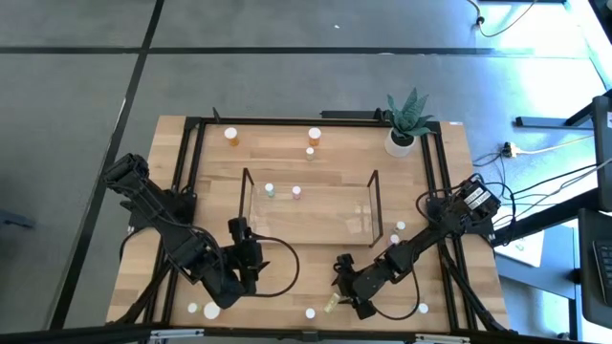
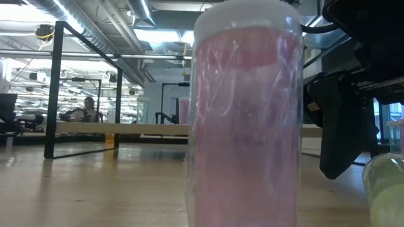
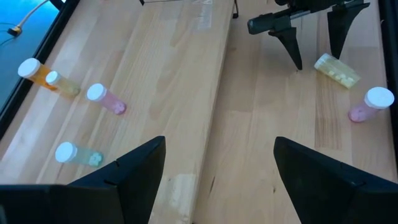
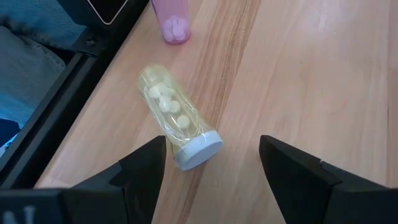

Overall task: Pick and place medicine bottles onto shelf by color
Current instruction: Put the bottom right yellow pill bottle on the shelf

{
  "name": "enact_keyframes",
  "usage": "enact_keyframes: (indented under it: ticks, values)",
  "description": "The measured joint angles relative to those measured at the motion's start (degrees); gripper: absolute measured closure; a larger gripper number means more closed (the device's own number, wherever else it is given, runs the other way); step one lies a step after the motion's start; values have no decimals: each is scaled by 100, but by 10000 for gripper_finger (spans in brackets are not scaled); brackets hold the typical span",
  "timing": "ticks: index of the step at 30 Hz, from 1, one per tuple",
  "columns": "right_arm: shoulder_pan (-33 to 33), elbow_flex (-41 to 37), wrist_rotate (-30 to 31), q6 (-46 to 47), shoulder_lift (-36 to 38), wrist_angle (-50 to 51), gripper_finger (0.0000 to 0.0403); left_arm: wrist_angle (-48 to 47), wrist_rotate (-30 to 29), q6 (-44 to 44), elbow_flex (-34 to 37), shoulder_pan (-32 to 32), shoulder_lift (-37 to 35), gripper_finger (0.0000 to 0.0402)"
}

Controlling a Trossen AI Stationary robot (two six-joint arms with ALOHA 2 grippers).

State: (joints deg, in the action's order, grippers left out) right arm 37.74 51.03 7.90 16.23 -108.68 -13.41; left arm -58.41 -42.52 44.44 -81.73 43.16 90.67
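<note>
Near the table's front edge, the right gripper [image 1: 337, 298] is hovering, fingers spread, over a toppled yellowish bottle [image 4: 177, 124]; the left gripper [image 1: 237, 287] is waiting open too.

One table [image 1: 287, 158] carries one wooden shelf [image 1: 311, 205] and one potted plant [image 1: 406, 119]. At least twelve small bottles [image 1: 231, 136] can be counted on it from above. Two of them stand inside the shelf, one lies on its side and the rest are upright on the wood. There are two robot arms with one gripper each, the left gripper [image 3: 217, 146] and the right gripper [image 4: 211, 146]. One person [image 2: 88, 108] shows in the room behind.
</note>
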Motion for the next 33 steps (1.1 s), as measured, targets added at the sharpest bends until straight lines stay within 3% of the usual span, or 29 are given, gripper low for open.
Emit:
enact_keyframes:
  ticks: [27,33]
  values:
    - [2,-2,-44,-612,2,120,143,1,0,-2,0,0,0,108]
    - [1,-2,-184,-623,-15,102,167,0,0,-2,0,0,0,108]
